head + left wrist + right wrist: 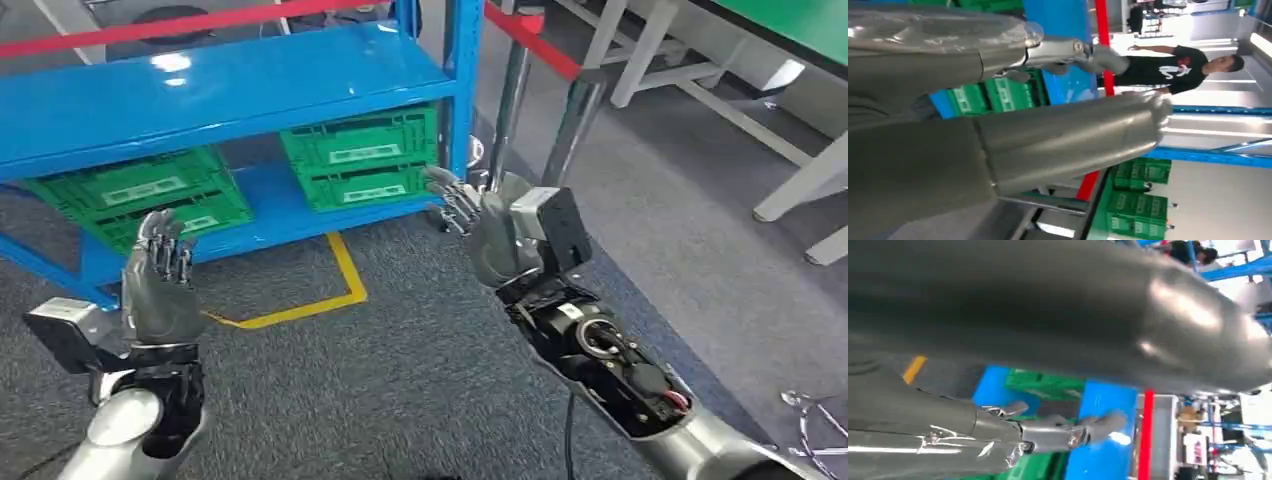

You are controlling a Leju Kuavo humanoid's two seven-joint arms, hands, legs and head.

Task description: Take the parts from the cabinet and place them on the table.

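A grey carpeted floor point(400, 400) with a yellow tape corner point(345, 275) runs up to a blue metal cabinet point(200, 95) whose shelves sit low in the head view. Under its upper shelf, on the lower one, stand two stacks of green plastic crates: a left stack point(140, 195) and a right stack point(360, 155), each two crates high with a white label on the front, four crates in all. What lies inside them cannot be made out. A red barrier tape point(530, 40) stretches past the cabinet's corner post, and white table legs point(640, 60) stand well apart on the right. In the left wrist view a person in a black shirt point(1168, 67) stands in the background.

The left hand point(160, 275) is raised in front of the left stack, fingers apart and upright, holding nothing. The right hand point(480, 220) reaches near the cabinet's corner post just beside the right stack, fingers spread, empty and touching nothing.
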